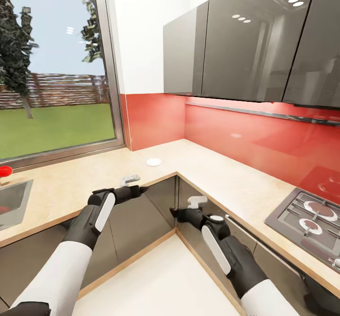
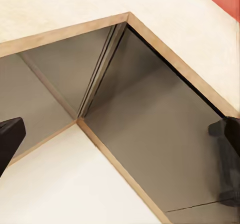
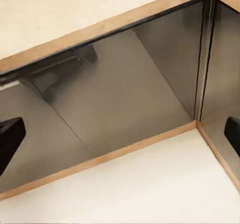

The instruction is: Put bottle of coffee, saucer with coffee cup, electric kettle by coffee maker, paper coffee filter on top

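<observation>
Both grippers spread, empty | left gripper (image 1: 137,191) | right gripper (image 1: 182,212) | head: saucer (image 1: 153,162) on countertop (image 1: 226,184)

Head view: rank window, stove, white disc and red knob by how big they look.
1. window
2. stove, partly cut off
3. white disc and red knob: look alike; knob is cut by the edge, so unranked.

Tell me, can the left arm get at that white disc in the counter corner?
Probably yes. The disc lies flat beyond the left gripper, with only bare counter between them and nothing held between the fingers.
</observation>
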